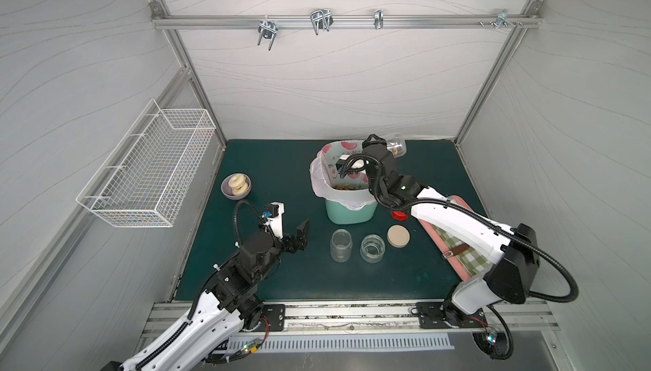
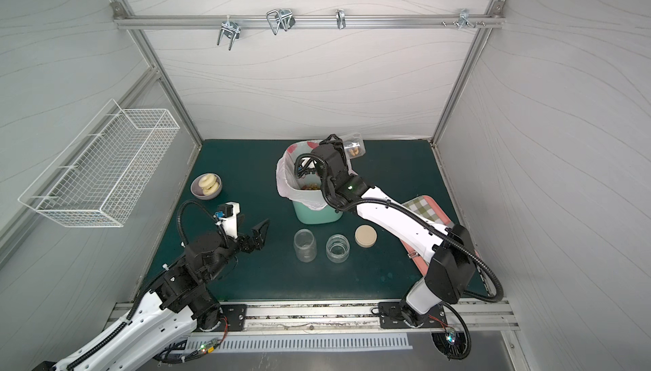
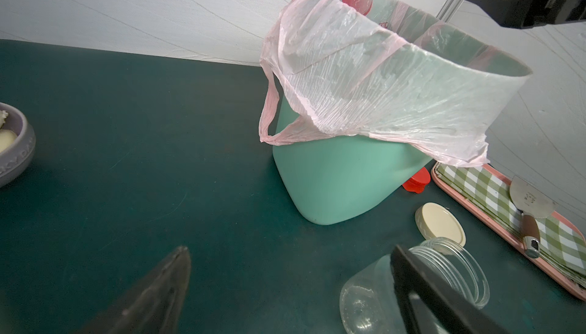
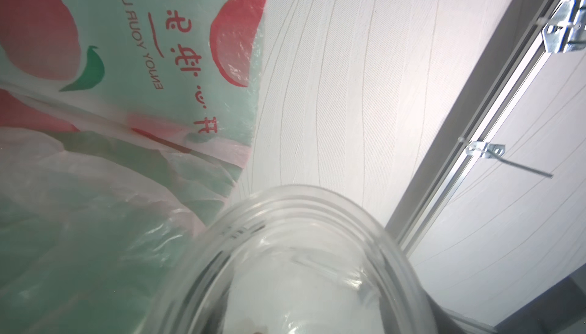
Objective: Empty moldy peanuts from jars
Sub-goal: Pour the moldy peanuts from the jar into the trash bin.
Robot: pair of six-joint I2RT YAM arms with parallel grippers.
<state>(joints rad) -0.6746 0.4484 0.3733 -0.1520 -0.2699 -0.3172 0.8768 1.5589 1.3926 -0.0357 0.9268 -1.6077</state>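
Right gripper [image 1: 383, 143] gripping clear jar [image 1: 397, 144] aloft just beyond far rim of mint bin [image 1: 348, 210]; few moldy peanuts [image 1: 396, 150] lying inside; jar's long axis tilting, mouth pointing toward back wall, bin opening lying to its left; left gripper [image 1: 294, 226] hovering wide open, holding nothing, near two empty jars [image 1: 341, 244].

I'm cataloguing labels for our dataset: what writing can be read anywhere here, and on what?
"ENJOY YOUR LIFE", red, seen upside down: on the fruit-print bag.
Chinese characters beside it, starting "开心": rest uncertain.
Embossed letters on the grey bowl: cut off, unreadable.
Stamp on the scraper blade: too small.
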